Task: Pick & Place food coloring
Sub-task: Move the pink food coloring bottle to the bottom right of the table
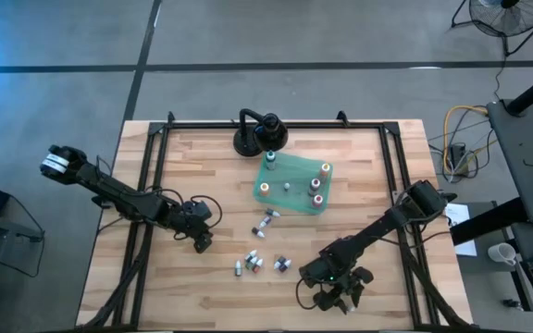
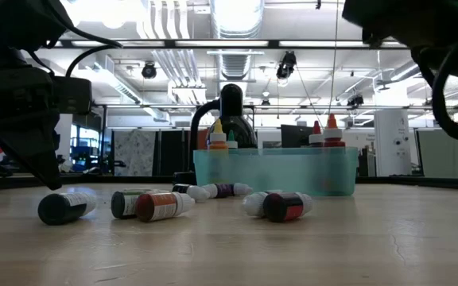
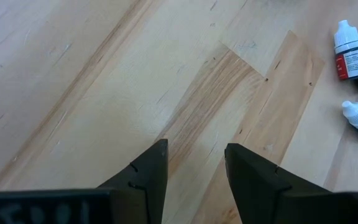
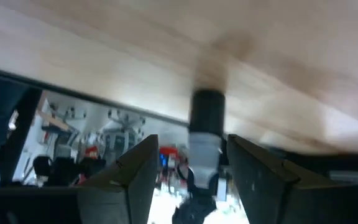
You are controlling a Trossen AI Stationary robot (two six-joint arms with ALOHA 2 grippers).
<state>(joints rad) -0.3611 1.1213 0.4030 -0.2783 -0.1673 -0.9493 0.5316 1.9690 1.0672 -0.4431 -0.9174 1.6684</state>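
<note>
The wooden desk (image 1: 192, 157) holds a green tray (image 1: 296, 200) with a few food coloring bottles (image 1: 316, 184) standing in it, and more food coloring bottles (image 1: 257, 264) lie loose on the wood just in front of the tray. The right end effector (image 1: 333, 294) sits in front of the tray near the desk's edge, with a small white-capped bottle (image 4: 205, 134) between its spread fingers, so it looks to be letting go or just starting a grab. The left end effector (image 1: 202, 242), fingers apart and empty, waits beside the loose bottles; next, one needs a firm squeeze and a lift into the tray.

Blurred white-capped bottle (image 4: 206, 134) between right end effector (image 4: 188, 168) fingers.
</note>
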